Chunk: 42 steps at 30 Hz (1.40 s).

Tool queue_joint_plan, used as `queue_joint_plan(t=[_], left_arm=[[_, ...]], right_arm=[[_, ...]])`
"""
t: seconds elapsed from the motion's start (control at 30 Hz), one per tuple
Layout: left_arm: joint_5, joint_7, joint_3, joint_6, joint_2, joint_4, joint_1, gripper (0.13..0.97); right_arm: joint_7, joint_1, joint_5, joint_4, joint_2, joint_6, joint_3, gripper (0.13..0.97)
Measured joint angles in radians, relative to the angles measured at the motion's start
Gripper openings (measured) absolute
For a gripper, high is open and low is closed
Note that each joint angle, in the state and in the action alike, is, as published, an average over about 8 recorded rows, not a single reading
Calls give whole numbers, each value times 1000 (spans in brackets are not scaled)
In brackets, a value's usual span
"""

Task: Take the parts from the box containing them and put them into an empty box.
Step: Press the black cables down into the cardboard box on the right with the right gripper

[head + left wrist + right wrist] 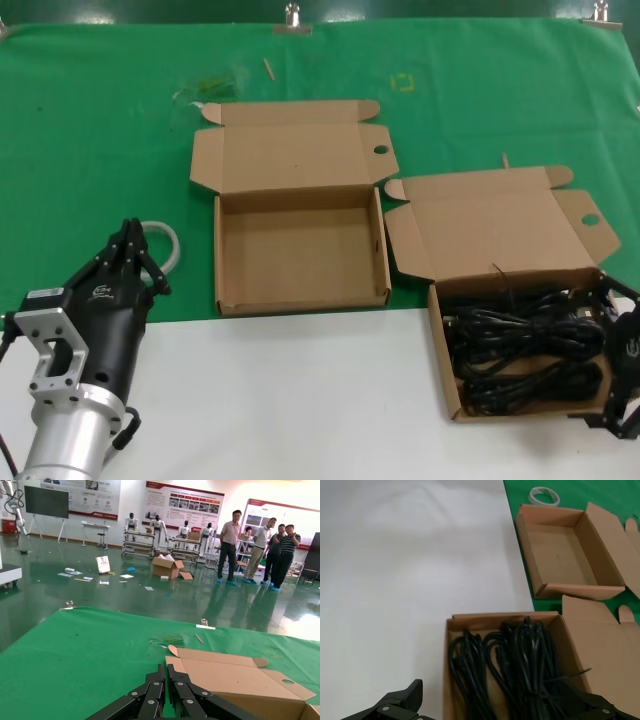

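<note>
a: right gripper (pixel 495 710)?
b: spread wide, clasping nothing, poised at the right edge of the shallow brown cardboard box (pixel 446 370), above the black coiled power cords (pixel 525 358) packed inside.
a: left gripper (pixel 128 250)?
b: fingers pressed together, holding nothing, held up at left over the green cloth (pixel 100 150), beside a white ring (pixel 166 243).
a: elsewhere?
b: squarish empty cardboard box (pixel 300 252) on the cloth, lid folded back, just left of the full one. white tabletop (pixel 300 400) in front.

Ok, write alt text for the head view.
Two open cardboard boxes sit side by side: the right box holds black power cords, the left box is empty. The right gripper is at the cord box's right edge; the left gripper waits, shut, at lower left.
</note>
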Motion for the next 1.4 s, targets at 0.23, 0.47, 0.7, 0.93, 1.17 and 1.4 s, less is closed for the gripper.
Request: queue_joint_plan(t=[0.23,0.47,0.7,0.93,1.17,1.4], left_arm=[[0,0,0,0,0,0,0,156],[0,0,0,0,0,0,0,156],[0,0,0,0,0,0,0,156],[0,0,0,0,0,0,0,156],[0,0,0,0,0,0,0,156],[0,0,0,0,0,0,0,156]], right_arm=[[-63,65,-45,-85,-44,-51,-7,966],[-145,116,-87,-188,-75,-88,-16,966],[-207,183,-134,-306,-112,-106,-28,966],[-252,249,-171,-413,-163,-92,-34,966],[-299,299,-192,-504,-212,-65,-36,963],[-317,308,-193,-533,-239,-55,-32,962]])
